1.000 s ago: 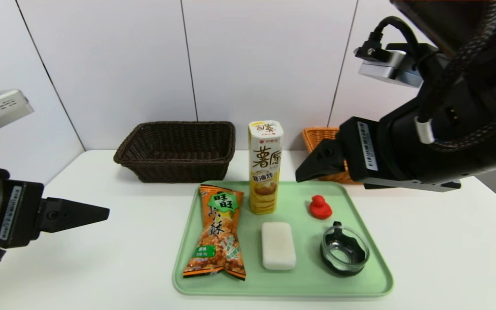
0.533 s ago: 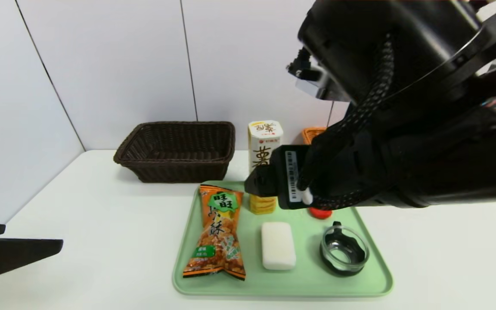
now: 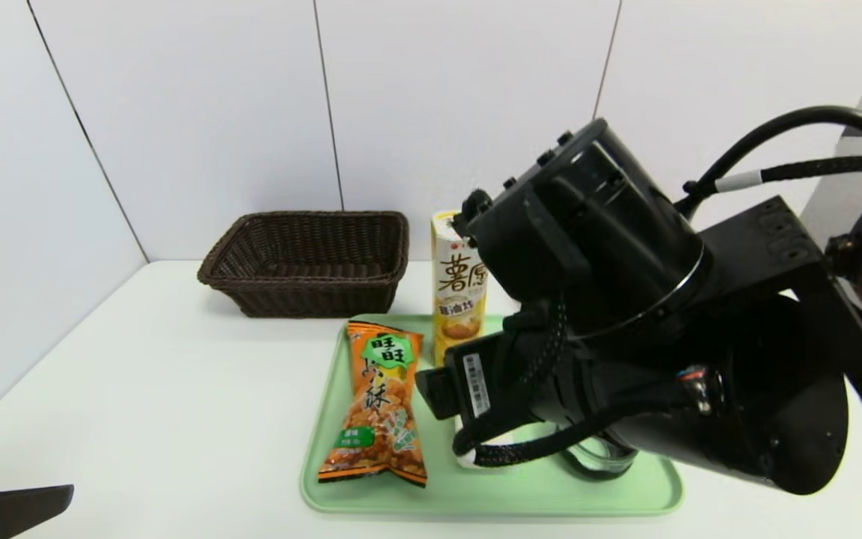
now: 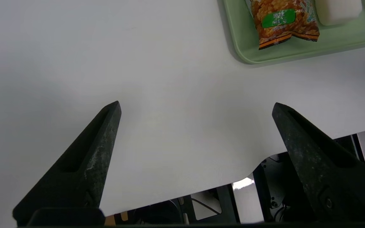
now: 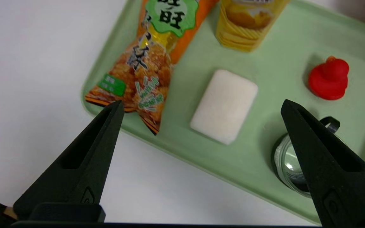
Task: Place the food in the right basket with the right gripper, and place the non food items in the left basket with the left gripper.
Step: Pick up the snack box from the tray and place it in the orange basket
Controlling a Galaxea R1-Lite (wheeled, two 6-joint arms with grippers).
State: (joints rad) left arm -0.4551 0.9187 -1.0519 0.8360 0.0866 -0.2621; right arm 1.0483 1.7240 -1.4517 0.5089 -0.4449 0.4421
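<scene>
R end effector wide open, nothing held, above tray, snack bag & white block below.

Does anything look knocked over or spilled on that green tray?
No, nothing stands out: the snack bag lies flat, the tall carton stands upright, and no spill shows on the tray.

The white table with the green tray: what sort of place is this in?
It looks like a robot test or practice station, perhaps in a lab. Plain white panels stand behind the table, mixed items are laid out on a tray, and the right gripper hangs open above it.
</scene>
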